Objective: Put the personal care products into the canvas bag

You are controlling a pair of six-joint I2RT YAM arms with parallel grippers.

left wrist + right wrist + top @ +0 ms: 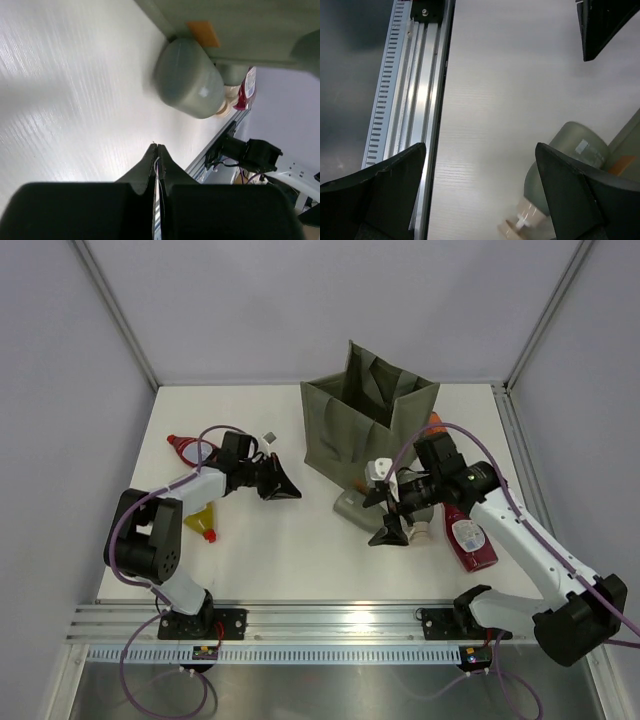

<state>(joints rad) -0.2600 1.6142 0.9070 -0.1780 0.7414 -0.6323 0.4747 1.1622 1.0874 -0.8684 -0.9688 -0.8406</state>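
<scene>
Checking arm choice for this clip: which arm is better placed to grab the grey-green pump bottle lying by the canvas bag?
Right, likely. The right gripper hovers open beside the grey-green pump bottle; the left gripper is shut and farther from it.

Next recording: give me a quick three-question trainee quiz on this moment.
1. True or false: the left gripper is shut.
2. The right gripper is: A shut on a bottle; B open; C out of view.
3. Fill in: the dark red plastic bottle with white label lies ___ the olive-green canvas bag.
Key: 1 true; 2 B; 3 outside.
</scene>
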